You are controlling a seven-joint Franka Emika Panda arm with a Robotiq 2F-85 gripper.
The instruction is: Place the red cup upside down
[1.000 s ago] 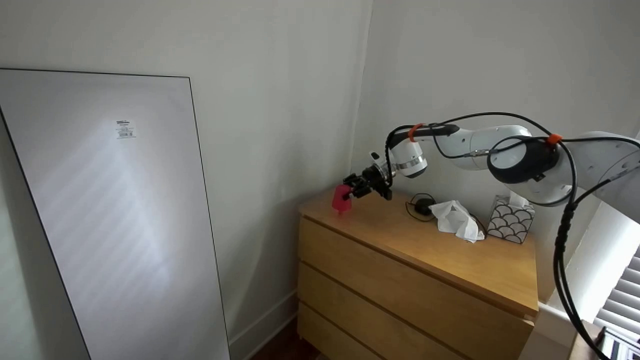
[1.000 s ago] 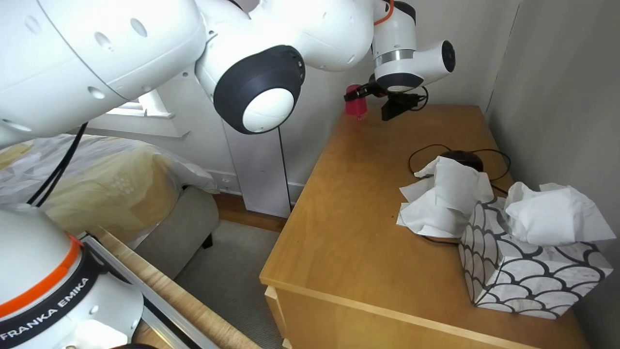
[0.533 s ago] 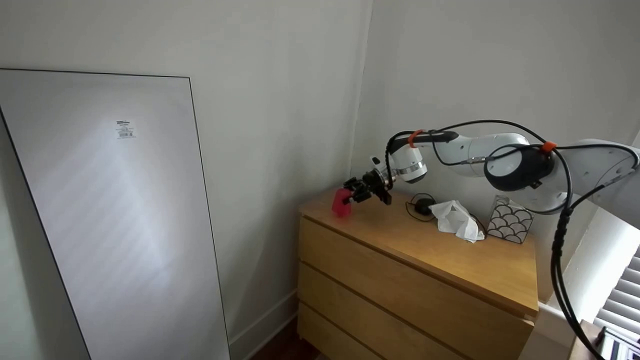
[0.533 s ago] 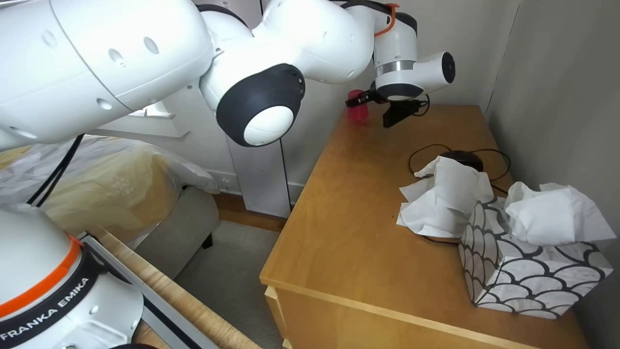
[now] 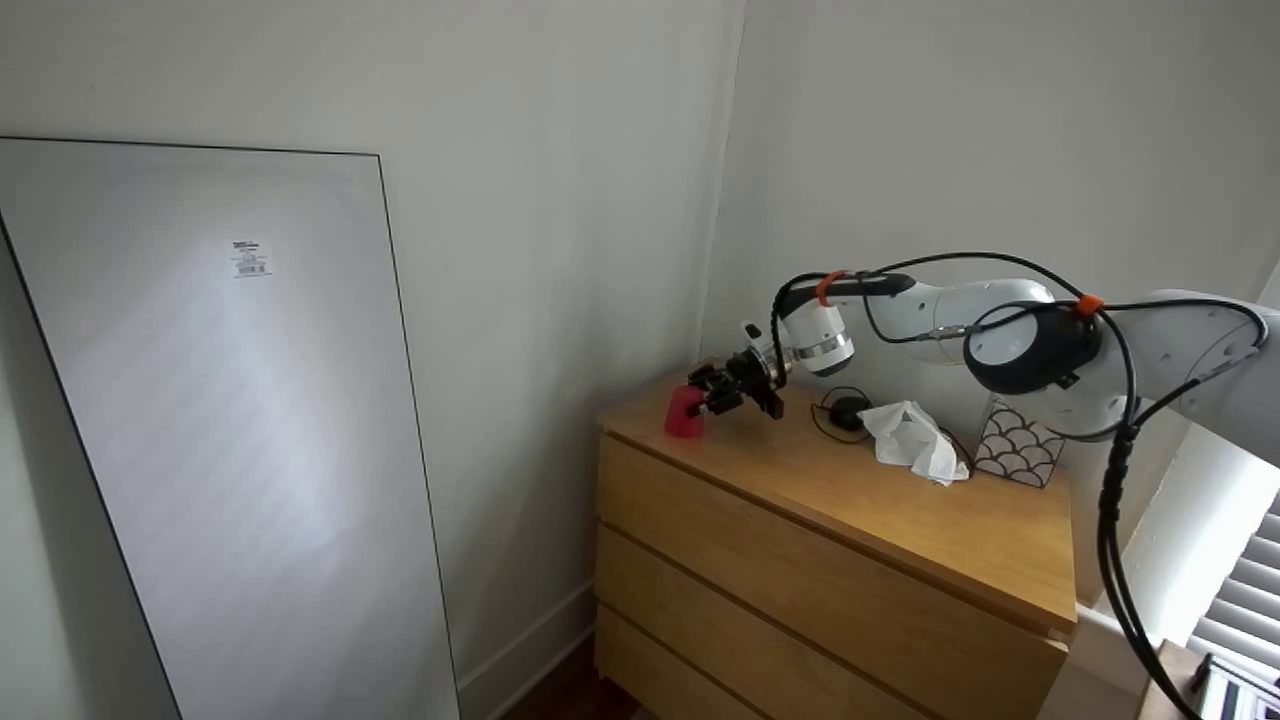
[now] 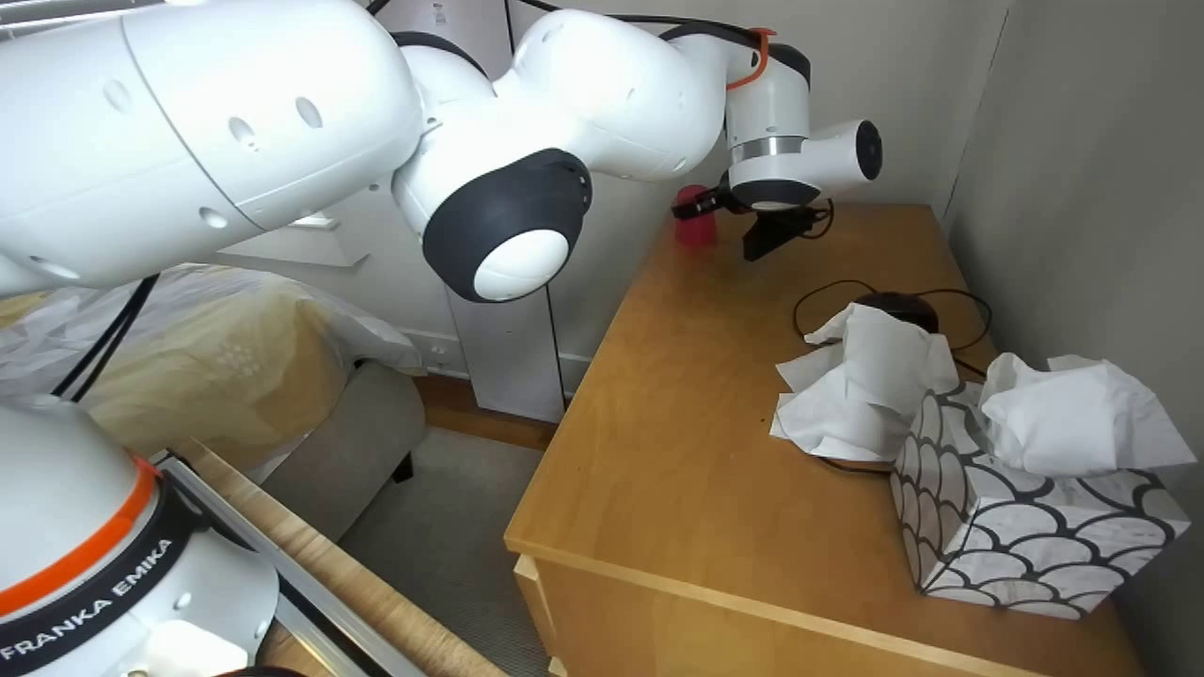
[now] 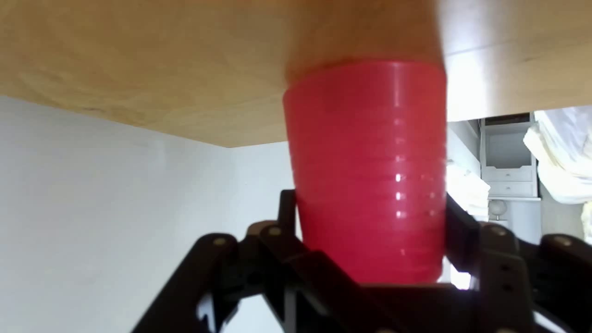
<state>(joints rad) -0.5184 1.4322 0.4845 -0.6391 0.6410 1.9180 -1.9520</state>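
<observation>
The red cup [image 5: 682,424] is upside down at the far corner of the wooden dresser, its wide rim facing down and its narrow base up. It also shows in an exterior view [image 6: 698,233], partly behind a black finger. In the wrist view, whose picture stands upside down, the cup [image 7: 365,134] fills the middle, and its rim meets its reflection in the dresser top, so it is on the surface or very close. My gripper [image 7: 370,208] is shut on the cup, one finger on each side, near the base end.
The dresser top [image 6: 677,423] ends in an edge close to the cup. A crumpled white tissue [image 6: 865,385], a black device with a cable [image 6: 898,308] and a patterned tissue box [image 6: 1044,536] are on it. Walls stand behind the dresser. A tall panel [image 5: 230,420] leans nearby.
My gripper and the red cup have moved down together. The cup was a little above the dresser top and is now at the surface. The grip on the cup looks the same.
</observation>
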